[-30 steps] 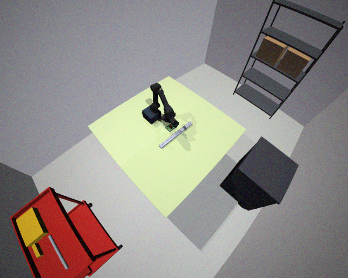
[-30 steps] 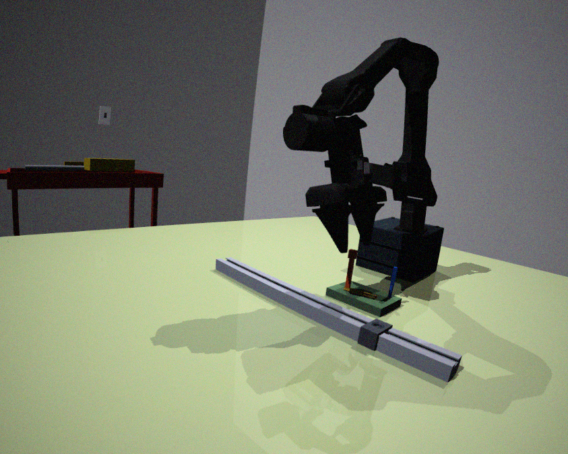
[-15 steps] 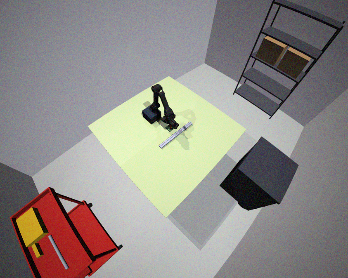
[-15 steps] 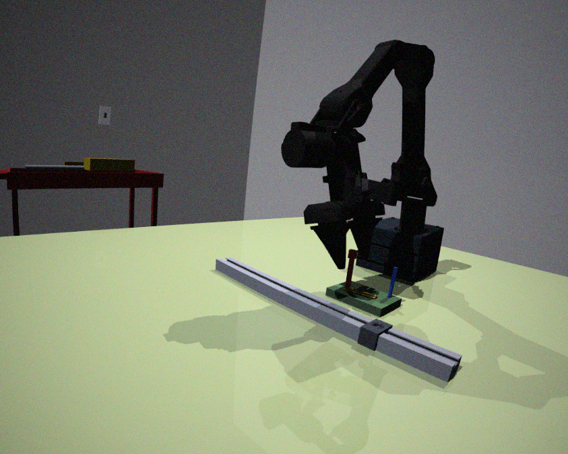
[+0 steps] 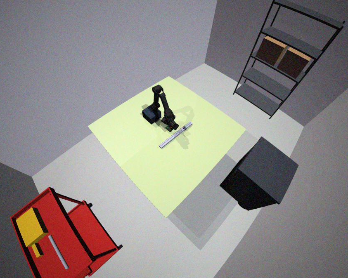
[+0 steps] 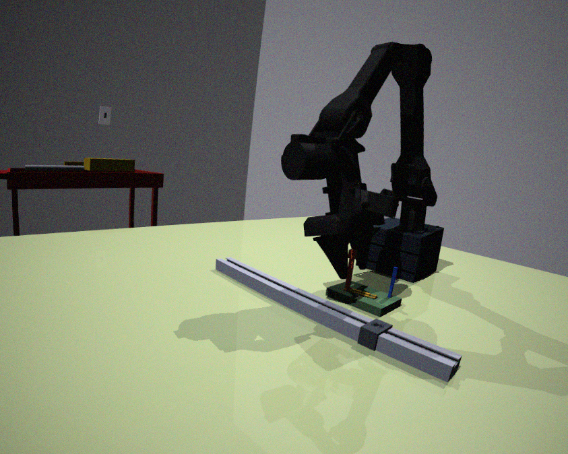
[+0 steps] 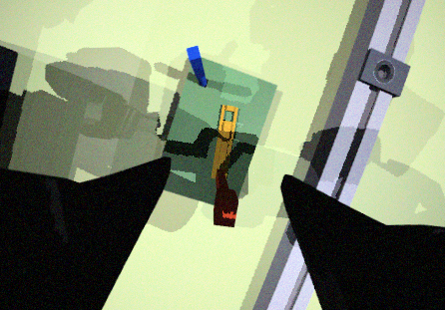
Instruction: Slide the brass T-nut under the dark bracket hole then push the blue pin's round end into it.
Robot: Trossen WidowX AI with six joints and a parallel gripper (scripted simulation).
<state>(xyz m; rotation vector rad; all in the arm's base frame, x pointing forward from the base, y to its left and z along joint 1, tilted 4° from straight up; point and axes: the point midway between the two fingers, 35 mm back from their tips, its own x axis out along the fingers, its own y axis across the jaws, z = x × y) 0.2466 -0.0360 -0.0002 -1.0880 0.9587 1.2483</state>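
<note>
The brass T-nut (image 6: 363, 293) (image 7: 227, 125) is lying flat on the green tray (image 5: 168, 128) (image 6: 381, 305) (image 7: 200, 105), below the hand (image 5: 172, 126) (image 6: 353, 272) (image 7: 227, 172); its yellow body is showing a rectangular opening. Its orange handle (image 6: 350, 269) (image 7: 225, 209) is standing upright, reading dark red in shadow, with a bright orange patch facing the wrist camera. The hand is standing wide open, short of full spread, and is holding nothing. The blue pin (image 6: 393, 281) (image 7: 197, 66) is standing upright in the tray near the hand. The wrist view is exposing the round hole in the dark bracket (image 5: 184, 128) (image 6: 369, 336) (image 7: 371, 65); the top view alone is showing a shelf rack (image 5: 308, 13), the exterior alone a wall plate (image 6: 104, 115).
</note>
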